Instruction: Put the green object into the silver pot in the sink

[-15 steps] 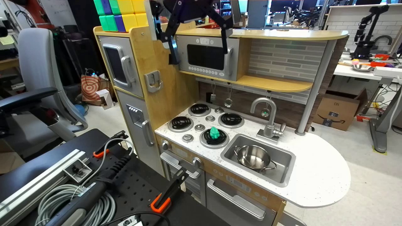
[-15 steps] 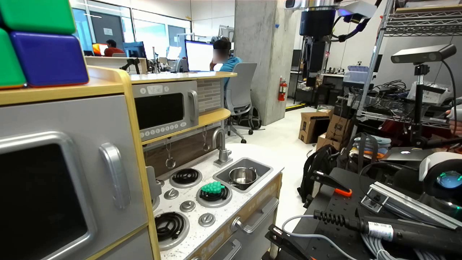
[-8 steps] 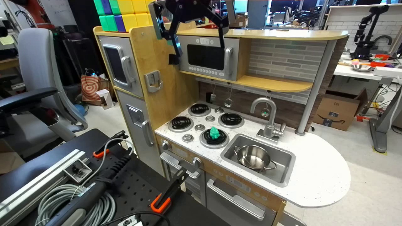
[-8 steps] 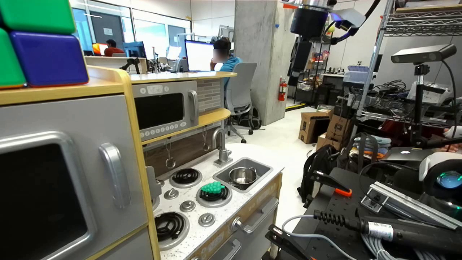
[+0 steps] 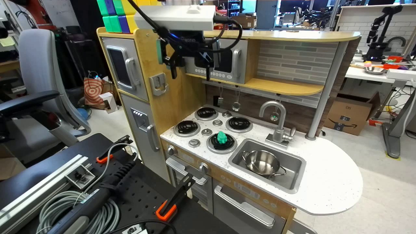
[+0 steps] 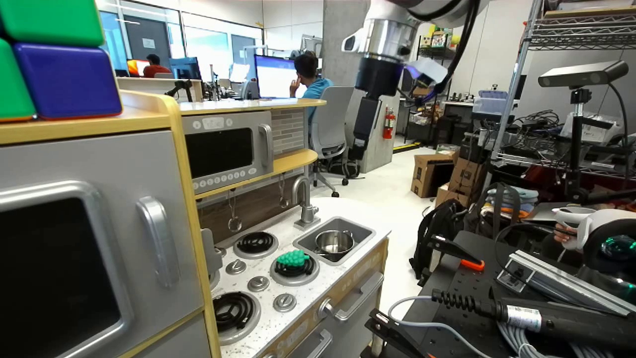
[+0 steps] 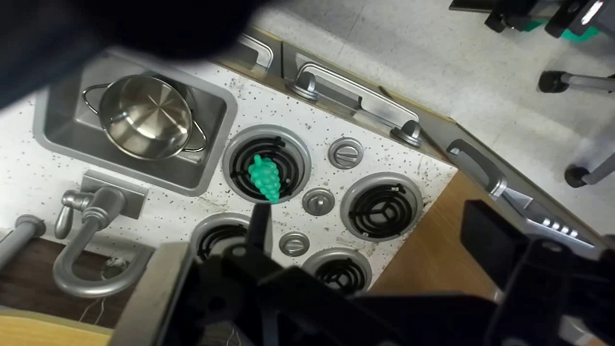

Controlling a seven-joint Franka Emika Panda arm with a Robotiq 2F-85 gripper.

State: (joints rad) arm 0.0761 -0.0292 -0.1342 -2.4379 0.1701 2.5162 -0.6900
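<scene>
1. Nearest in an exterior view, the black table (image 5: 139,195) carried a coil of grey cable (image 5: 52,206), a metal rail (image 5: 42,185) and two black clamps (image 5: 175,196) with orange parts.
2. The claw (image 5: 191,75) hung high above the white table (image 5: 338,182) of the toy kitchen. Condition: released, its jaws standing well apart, as seen in an exterior view and in the wrist view.
3. The green object (image 5: 222,137), shaped like a bunch of grapes, lay on the burner (image 5: 222,148) just beside the sink (image 5: 295,169). It was well apart from the claw.
4. The silver pot (image 5: 261,162) sat inside the sink, open side up. Whether it stood quite level could not be determined.
5. The curved faucet (image 5: 282,122) rose from the white table just behind the sink.
6. Three further burners (image 5: 239,124) and several grey knobs (image 5: 206,132) were noted on the same surface.
7. Behind these, the toy microwave (image 5: 226,61) was partly hidden by the claw in an exterior view.
8. Farthest out, a cardboard box (image 5: 346,117) stood on the floor; in an exterior view, a person in blue (image 6: 318,89) sat before a monitor (image 6: 274,77).
</scene>
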